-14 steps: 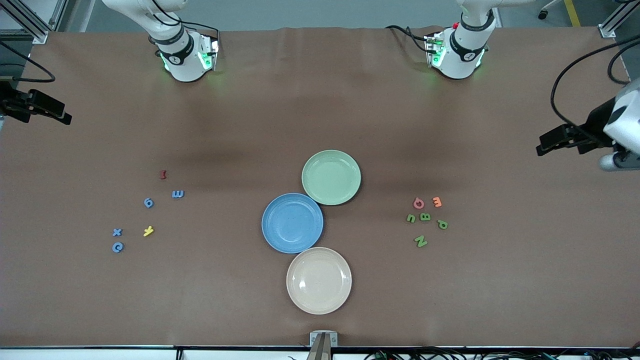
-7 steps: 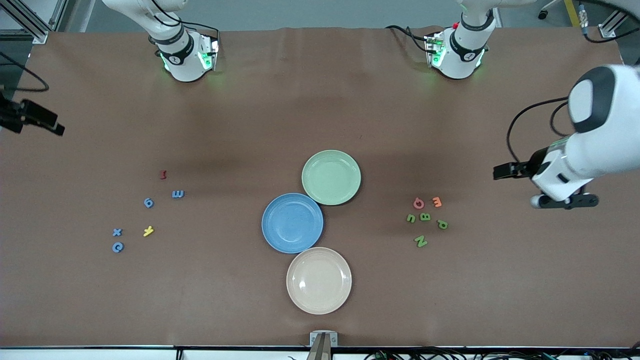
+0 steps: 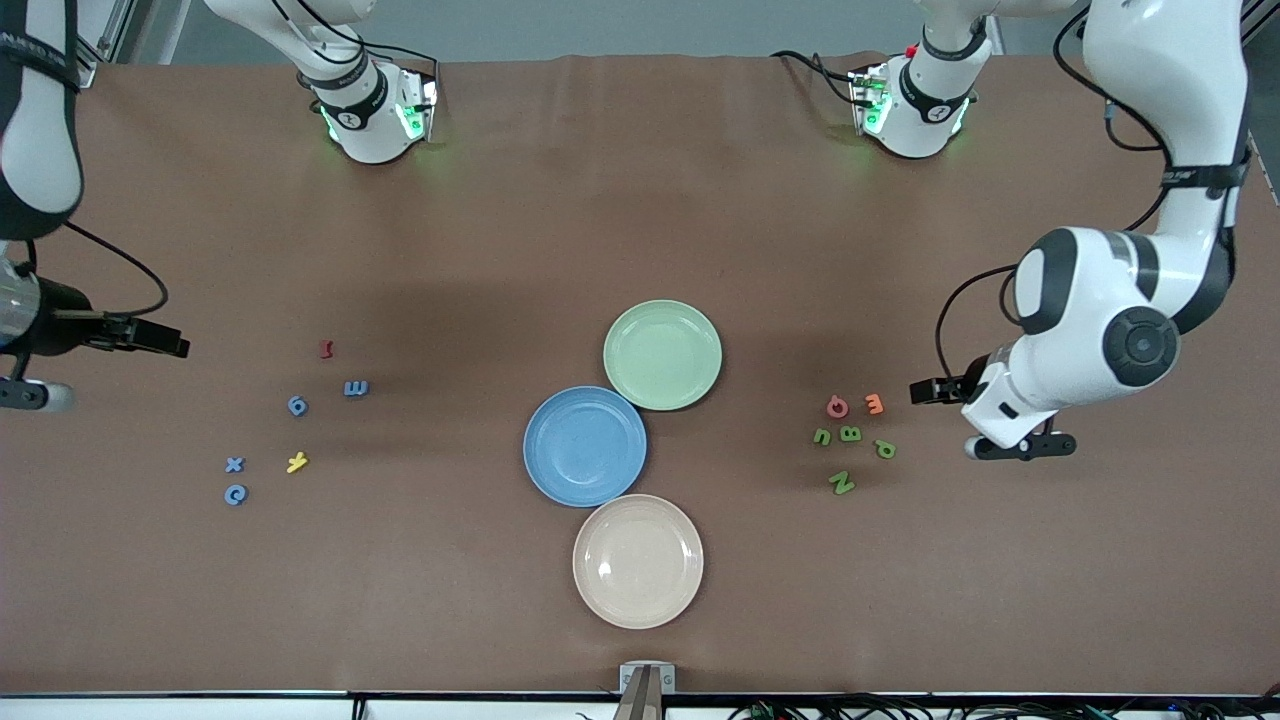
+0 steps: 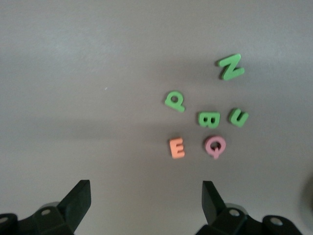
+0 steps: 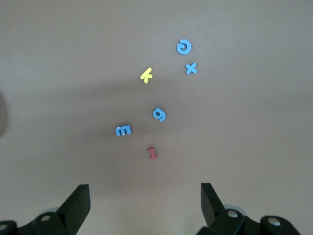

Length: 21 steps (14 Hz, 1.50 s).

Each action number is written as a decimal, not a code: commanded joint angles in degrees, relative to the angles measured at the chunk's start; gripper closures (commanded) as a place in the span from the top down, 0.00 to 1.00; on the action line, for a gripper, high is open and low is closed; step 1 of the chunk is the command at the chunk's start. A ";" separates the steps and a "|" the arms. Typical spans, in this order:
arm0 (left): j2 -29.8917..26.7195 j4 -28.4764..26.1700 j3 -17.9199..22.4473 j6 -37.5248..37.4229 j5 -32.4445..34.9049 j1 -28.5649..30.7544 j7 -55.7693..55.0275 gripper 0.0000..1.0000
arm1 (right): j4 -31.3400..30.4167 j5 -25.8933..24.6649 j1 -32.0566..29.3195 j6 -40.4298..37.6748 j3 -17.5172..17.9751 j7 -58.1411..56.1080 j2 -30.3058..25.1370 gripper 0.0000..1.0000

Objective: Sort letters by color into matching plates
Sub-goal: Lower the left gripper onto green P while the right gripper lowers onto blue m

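Both arms are swinging in from the table's ends vs. a second ago; letters and plates are sitting unchanged.

Front view: the left gripper (image 3: 925, 390) is hanging over bare mat just beside the green letters (image 3: 850, 448), toward the left arm's end, elbow folded high, wrist pitched down. The right gripper (image 3: 165, 343) is reaching in over the mat at the right arm's end, well apart from the blue letters (image 3: 296, 405). The blue plate (image 3: 584, 445) and green plate (image 3: 662, 354) are sitting mid-table, rims touching, both empty; a cream plate (image 3: 637, 560) is lying nearer the camera. The colours are grouped one per arm, so each arm is prob. lining up on its own cluster. Nothing sorted yet.

Left wrist view: jaws are spread wide, holding nothing, w/ green N (image 4: 230, 66), P (image 4: 174, 101), B (image 4: 209, 118), U (image 4: 238, 117) ahead, plus an orange E (image 4: 177, 148) and pink Q (image 4: 215, 146).

Right wrist view: jaws are likewise wide and empty, facing four blue pieces (image 5: 159, 114), a yellow k (image 5: 145, 75) and a red piece (image 5: 152, 153).
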 commanded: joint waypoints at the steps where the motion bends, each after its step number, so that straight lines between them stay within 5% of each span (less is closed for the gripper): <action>1: -0.02 -4.07 0.14 6.85 0.53 -0.80 -0.75 1.00 | -7.03 -0.18 -0.50 6.34 0.36 0.22 -1.58 1.00; 7: 4.80 -7.69 0.23 18.21 3.50 -1.77 -2.85 1.00 | -22.59 -0.61 -1.20 29.53 0.45 0.14 -0.96 1.00; 12: 9.37 -5.68 0.15 22.52 5.63 -2.21 -4.27 0.99 | -31.46 0.00 2.56 39.91 0.71 6.36 0.01 1.00; 21: 13.51 -3.12 0.23 24.98 5.72 -3.18 -5.59 0.84 | -38.07 4.31 9.52 54.60 0.80 7.25 5.27 1.00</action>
